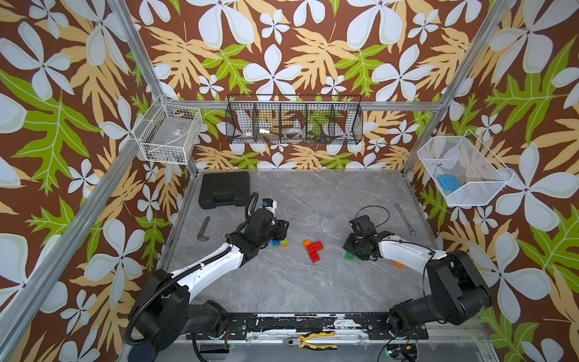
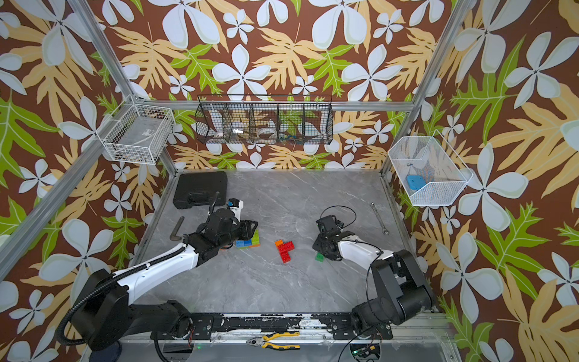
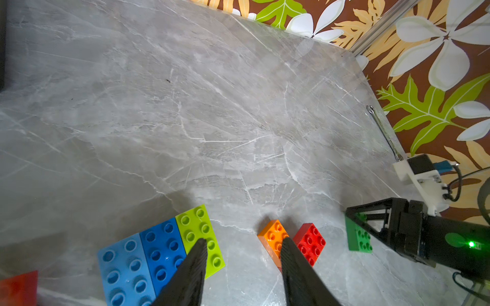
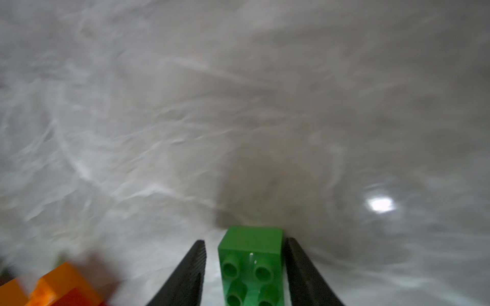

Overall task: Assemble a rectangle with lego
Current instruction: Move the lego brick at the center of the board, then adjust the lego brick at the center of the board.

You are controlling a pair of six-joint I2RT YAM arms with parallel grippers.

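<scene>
- Left gripper [image 3: 244, 239] — fingers apart, only bare table between them, beside the blue-and-lime row [image 3: 159, 254].
- Right gripper [image 4: 245, 239] — fingers astride the green brick [image 4: 252, 265], gap on one side.

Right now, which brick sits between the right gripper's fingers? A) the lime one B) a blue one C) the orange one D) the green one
D: in the right wrist view the green brick sits between the fingers of the right gripper, while the orange brick lies off to one side.
</scene>
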